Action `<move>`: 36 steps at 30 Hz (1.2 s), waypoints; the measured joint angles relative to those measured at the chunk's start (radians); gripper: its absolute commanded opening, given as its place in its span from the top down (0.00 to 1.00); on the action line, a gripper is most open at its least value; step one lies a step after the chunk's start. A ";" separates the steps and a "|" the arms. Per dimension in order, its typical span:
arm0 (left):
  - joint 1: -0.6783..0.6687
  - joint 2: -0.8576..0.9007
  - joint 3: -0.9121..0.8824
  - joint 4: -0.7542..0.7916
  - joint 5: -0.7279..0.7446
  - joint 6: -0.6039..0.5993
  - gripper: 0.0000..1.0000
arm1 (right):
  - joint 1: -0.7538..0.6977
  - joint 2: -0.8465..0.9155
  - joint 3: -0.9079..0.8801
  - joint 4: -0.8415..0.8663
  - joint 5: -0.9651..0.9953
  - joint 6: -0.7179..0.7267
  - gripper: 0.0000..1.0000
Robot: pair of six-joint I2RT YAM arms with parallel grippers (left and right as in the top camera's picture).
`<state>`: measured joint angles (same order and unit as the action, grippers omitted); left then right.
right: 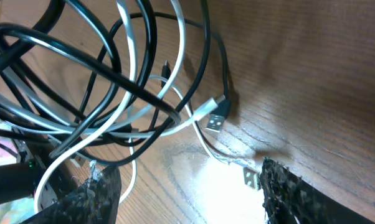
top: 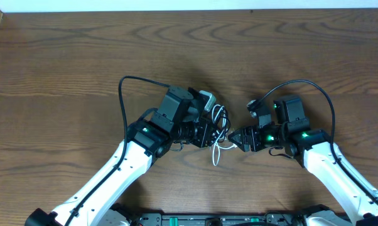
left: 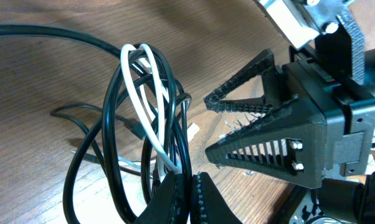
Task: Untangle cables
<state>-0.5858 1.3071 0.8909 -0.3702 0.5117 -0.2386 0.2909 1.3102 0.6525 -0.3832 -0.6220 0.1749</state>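
Looping in a tangle, the cables (left: 175,124) are pinched in the closed left gripper (left: 189,184), just left of the open, empty right gripper (top: 232,135).

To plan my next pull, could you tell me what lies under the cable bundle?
Under the bundle show bare table, a slack black strand and a white plug. How the strands cross inside the left gripper is hidden.
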 measured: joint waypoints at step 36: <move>0.120 -0.019 0.000 -0.204 -0.186 -0.019 0.90 | -0.021 0.000 0.000 -0.246 0.833 0.531 0.99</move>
<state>-0.4660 1.2884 0.8909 -0.5743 0.3260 -0.2581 0.2695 1.3102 0.6529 -0.6296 0.2111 0.7059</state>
